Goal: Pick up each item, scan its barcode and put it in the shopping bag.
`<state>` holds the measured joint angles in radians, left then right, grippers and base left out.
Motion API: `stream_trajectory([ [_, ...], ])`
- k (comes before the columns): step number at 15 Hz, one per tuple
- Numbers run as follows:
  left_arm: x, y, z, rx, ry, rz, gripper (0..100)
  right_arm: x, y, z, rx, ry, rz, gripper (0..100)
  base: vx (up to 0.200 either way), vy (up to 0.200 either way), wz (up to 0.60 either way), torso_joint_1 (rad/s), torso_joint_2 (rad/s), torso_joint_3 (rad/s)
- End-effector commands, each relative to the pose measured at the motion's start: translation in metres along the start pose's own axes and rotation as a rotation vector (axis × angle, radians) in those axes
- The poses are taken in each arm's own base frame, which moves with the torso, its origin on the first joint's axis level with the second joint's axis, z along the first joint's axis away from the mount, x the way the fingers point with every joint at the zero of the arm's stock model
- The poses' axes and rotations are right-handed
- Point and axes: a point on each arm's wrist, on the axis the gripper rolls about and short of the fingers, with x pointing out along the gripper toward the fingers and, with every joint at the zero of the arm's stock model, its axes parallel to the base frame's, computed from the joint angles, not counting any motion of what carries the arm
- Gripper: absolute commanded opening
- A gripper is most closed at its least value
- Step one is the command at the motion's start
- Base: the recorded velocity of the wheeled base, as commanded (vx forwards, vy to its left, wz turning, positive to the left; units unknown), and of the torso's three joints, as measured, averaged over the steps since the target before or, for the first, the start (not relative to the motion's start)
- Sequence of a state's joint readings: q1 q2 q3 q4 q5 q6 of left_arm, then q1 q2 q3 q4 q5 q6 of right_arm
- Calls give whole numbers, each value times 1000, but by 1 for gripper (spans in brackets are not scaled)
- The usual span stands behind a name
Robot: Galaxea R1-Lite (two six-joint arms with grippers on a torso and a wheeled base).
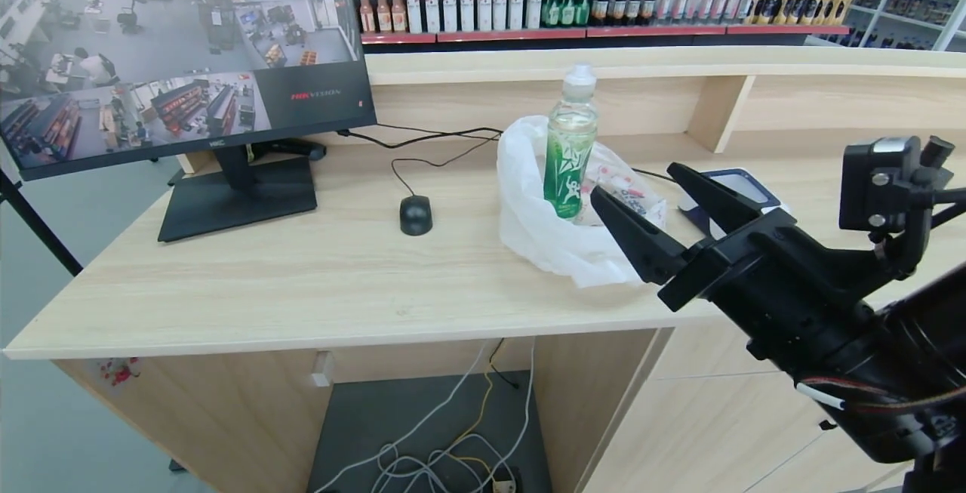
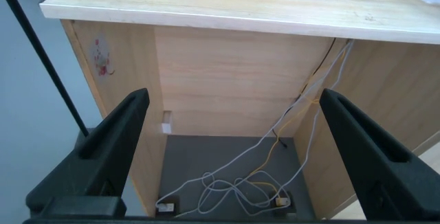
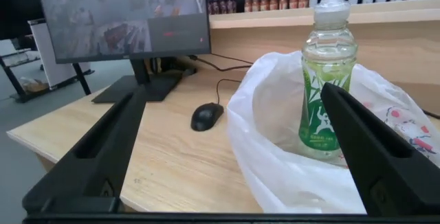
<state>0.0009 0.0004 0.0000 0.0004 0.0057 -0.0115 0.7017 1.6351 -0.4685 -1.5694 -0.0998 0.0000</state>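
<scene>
Counter (image 1: 302, 281) bears bottle (image 1: 570, 153) standing in shopping bag (image 1: 528, 236) — right gripper (image 1: 634, 182) and left gripper (image 2: 234, 97) both splayed

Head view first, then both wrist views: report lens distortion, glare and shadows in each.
Head view: back ledge bows slightly, wide-lens; even light, soft shadows. Right wrist view: right hand dark against the bright bag; glints on the bottle. Left wrist view: shade under the counter, no glare.
</scene>
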Motion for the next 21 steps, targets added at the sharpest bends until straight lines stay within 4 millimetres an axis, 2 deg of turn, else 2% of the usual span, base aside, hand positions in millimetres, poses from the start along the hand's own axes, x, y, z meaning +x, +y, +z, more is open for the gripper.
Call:
stream_trajectory([
  [1, 0, 0, 0, 1, -1, 1, 100, 8, 0, -5, 7, 1, -2, 100, 0, 0, 0, 0, 0, 0],
  [4, 0, 0, 0, -1, -1, 1, 100, 7, 1, -7, 8, 12, -1, 100, 0, 0, 0, 0, 0, 0],
  [9, 0, 0, 0, -8, -1, 1, 100, 8, 0, -15, 3, 37, -2, 100, 0, -200, 0, 8, 2, 1],
  [16, 0, 0, 0, -13, -1, 1, 100, 10, 1, -14, -12, 30, -2, 100, 0, -200, 0, 6, 4, 2],
  [21, 0, 0, 0, -13, -1, 1, 100, 12, -13, -13, -33, 25, -50, 100, 0, -200, 0, 0, 2, 2],
])
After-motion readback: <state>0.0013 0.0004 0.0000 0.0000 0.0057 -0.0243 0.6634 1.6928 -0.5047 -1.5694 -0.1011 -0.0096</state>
